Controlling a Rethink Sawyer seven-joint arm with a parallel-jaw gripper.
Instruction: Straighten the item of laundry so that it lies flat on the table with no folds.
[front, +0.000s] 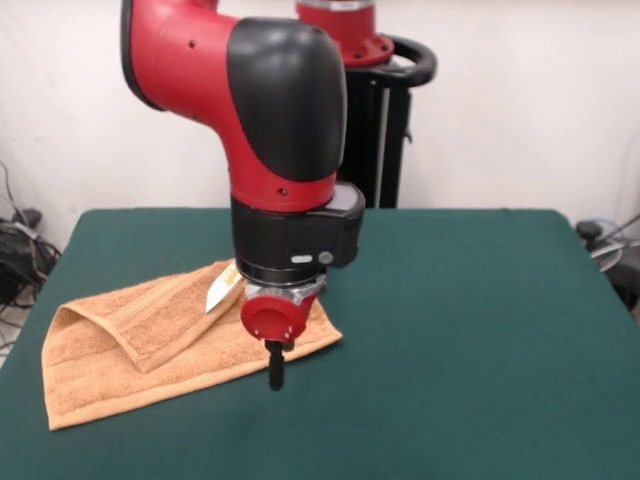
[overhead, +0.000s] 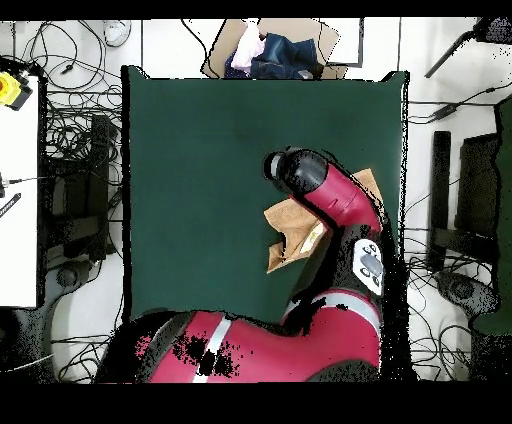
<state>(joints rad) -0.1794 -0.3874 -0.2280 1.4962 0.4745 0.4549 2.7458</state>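
Standing across the table (front: 480, 300), I watched the gripper (front: 275, 370) hang just above the towel (front: 120, 360)'s near edge; whether it was open I couldn't tell. Catching the folded-over flap by its corner and drawing it outward seemed wisest. The towel lay near the table's side, its long axis slanting across.

Behind my table stood a plain white wall (front: 520, 100); tangled black cables (overhead: 70, 120) covered the pale floor (overhead: 420, 60) around it.
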